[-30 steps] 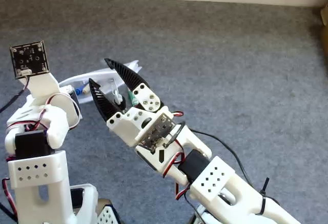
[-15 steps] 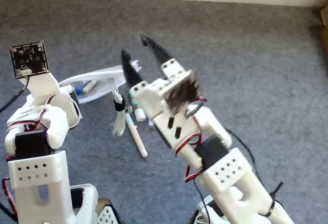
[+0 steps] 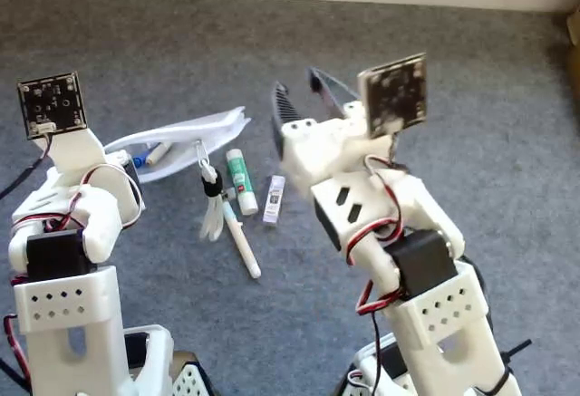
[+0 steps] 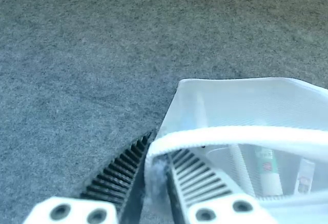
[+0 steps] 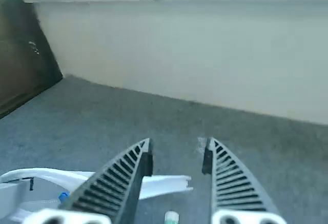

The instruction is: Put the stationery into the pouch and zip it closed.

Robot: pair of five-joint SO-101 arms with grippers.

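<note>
Above table (image 3: 471, 61), right claw (image 3: 294, 84) hangs spread; left claw (image 4: 158, 155) pinches pouch (image 4: 246, 101).

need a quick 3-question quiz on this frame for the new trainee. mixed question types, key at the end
1. True or false: the right tool is shut on the glue stick.
2. What does the left tool grip? A) the glue stick B) the rim of the pouch C) nothing
3. In one word: is the pouch open or zipped?
Key: 1 false, it is open and holds nothing; 2 B; 3 open.
</note>
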